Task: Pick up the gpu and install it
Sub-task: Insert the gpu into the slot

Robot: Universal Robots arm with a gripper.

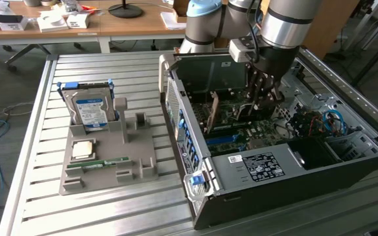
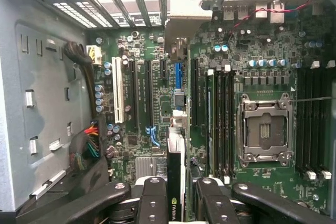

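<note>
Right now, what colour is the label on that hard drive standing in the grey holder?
Blue, on the silver hard drive; the exterior view shows it best.

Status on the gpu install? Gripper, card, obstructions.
Gripper shut on gpu. Card on edge over motherboard slots; seating unclear. Cable bundle by case wall, apart from card.

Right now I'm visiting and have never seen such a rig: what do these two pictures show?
This is a silver robot arm working over a slatted metal table. The exterior view is taken from off the arm; the wrist view looks from the arm itself into the open black computer case, onto its green motherboard. Its end effector is closed on a thin flat dark gpu card. Beside the case, a grey moulded tray holds a silver blue-labelled hard drive and a slim green memory stick.
</note>
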